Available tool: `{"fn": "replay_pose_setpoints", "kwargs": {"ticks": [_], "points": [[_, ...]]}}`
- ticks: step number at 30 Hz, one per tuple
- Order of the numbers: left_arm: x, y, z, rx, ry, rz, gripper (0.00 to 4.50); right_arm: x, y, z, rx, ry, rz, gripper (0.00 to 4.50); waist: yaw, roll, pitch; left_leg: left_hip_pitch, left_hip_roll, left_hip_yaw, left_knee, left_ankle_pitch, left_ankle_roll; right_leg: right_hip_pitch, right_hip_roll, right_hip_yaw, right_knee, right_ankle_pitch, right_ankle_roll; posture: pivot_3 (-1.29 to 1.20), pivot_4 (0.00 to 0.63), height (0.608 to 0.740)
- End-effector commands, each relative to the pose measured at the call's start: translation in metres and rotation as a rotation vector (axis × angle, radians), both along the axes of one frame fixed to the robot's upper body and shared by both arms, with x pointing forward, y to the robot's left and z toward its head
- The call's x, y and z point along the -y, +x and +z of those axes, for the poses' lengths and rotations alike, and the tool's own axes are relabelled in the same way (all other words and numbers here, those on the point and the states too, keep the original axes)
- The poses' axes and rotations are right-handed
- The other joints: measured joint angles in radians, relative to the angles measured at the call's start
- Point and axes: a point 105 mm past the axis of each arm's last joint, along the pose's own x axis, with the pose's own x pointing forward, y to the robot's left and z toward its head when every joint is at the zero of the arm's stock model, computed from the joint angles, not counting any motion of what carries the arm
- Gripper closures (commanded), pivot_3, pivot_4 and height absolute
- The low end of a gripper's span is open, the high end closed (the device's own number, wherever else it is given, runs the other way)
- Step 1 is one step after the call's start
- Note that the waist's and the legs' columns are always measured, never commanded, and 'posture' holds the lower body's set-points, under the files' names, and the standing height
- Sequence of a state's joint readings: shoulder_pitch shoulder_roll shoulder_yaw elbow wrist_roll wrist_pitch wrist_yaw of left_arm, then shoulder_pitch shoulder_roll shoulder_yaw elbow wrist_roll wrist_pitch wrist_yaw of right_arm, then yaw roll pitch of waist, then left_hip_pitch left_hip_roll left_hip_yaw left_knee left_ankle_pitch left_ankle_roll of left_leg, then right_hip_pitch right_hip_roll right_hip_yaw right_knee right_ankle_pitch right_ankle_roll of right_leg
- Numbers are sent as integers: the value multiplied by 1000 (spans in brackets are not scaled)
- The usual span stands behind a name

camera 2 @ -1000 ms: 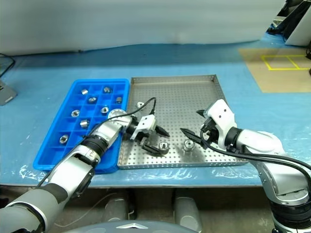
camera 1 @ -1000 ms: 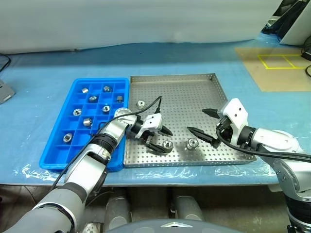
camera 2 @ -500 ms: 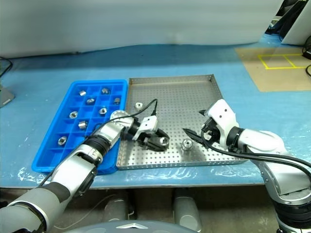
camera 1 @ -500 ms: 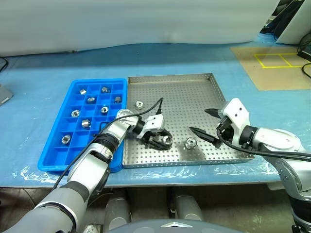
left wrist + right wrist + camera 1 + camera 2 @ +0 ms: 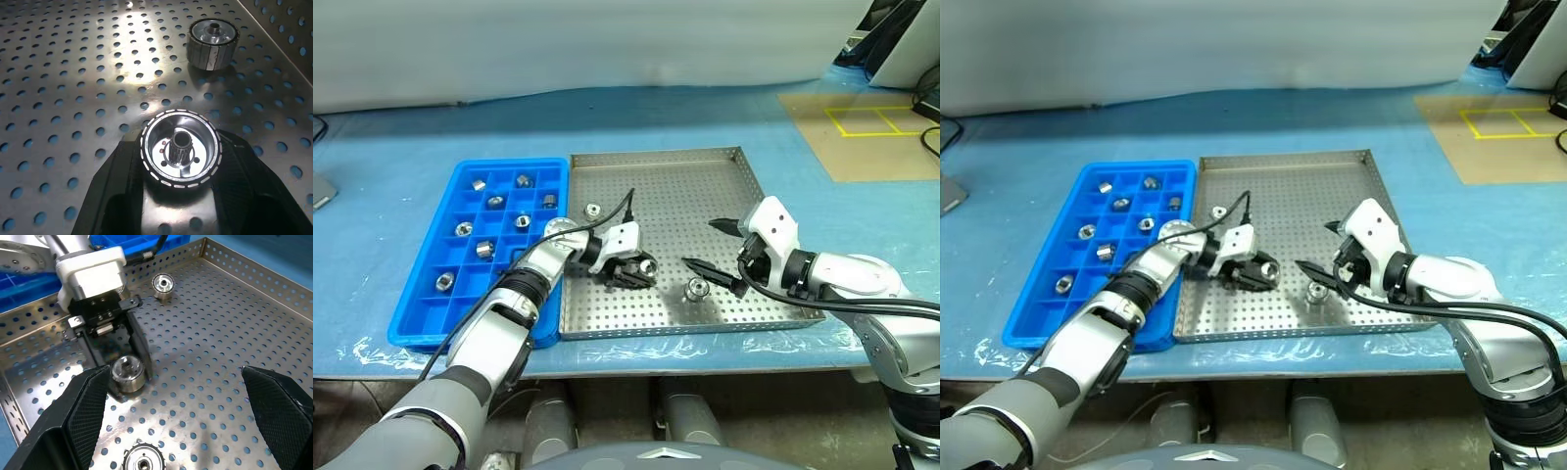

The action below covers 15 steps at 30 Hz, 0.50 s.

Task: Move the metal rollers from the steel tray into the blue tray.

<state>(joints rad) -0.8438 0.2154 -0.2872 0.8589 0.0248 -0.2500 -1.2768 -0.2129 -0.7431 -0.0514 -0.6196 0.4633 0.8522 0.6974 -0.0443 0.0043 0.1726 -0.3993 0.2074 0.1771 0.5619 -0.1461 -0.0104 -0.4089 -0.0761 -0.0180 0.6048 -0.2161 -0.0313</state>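
Left fingers [image 5: 117, 196]: clamped on one metal roller [image 5: 180, 149], above steel tray [image 5: 705, 186]
Right fingers [image 5: 90, 406]: wide apart, empty, near second roller [image 5: 698, 288]
Blue tray [image 5: 416, 323]: several rollers in compartments

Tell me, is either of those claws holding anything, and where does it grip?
Yes. The left gripper holds one metal roller, its two black fingers pressed against opposite sides of the round rim. The right gripper is open and holds nothing.

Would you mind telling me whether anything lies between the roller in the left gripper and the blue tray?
Nothing visible does. The left gripper holds a roller above the steel tray; only that tray's low rim and the left arm lie toward the blue tray.
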Motion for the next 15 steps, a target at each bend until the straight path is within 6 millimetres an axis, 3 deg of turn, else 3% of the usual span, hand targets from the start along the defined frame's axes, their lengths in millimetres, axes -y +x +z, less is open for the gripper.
{"fn": "replay_pose_setpoints", "kwargs": {"ticks": [1,9,15], "points": [[-6,5,29,55,-90,41,2737,-14,1,8,26,19,93,0,4,0,0,0,0,0,0,0,0,0,0,0,0,0,0,-407,150,740],[-35,7,76,137,-221,243,2737,-49,32,15,71,46,279,0,34,0,0,-4,1,0,-1,1,-2,-6,-1,-2,3,0,-1,-140,150,740],[-93,8,81,252,-221,526,2737,-90,47,13,81,76,472,0,68,0,0,-7,2,-1,-4,2,-3,-10,0,-3,4,0,-1,91,150,740]]}}
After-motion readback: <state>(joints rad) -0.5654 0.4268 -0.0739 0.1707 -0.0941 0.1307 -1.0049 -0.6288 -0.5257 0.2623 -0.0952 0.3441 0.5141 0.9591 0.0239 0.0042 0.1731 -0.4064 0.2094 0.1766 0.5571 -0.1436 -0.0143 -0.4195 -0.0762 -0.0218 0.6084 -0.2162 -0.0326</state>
